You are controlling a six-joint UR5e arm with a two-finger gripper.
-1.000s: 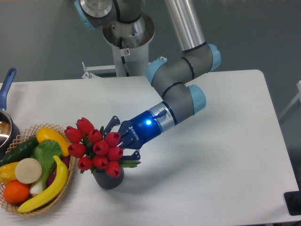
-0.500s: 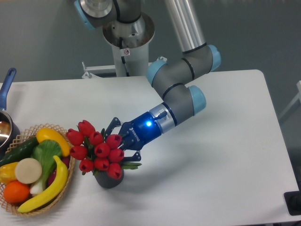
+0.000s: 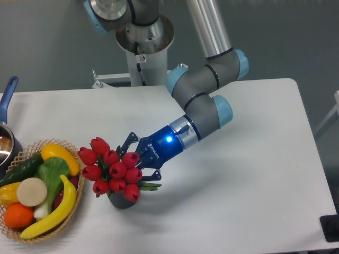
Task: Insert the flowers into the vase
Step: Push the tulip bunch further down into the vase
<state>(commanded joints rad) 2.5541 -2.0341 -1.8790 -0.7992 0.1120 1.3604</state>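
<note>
- I'm seeing the gripper (image 3: 139, 160) lying low over the table (image 3: 238, 185), pointing toward 8 o'clock, blue light glowing on its wrist.
- Jaws are closing narrow around the stems of the flowers (image 3: 113, 168); the actual contact is hiding behind the blooms and leaves.
- The red bunch is tilting toward 10 o'clock, its lower end sitting in the mouth of the vase (image 3: 123, 200).
- The vase is standing upright at the table's 7 o'clock area, mostly covered by blooms.
- The basket (image 3: 79, 198) of fruit and vegetables is sitting just at 9 o'clock of the vase, apart from it.
- A pot (image 3: 6, 138) is showing at the far 9 o'clock edge.
</note>
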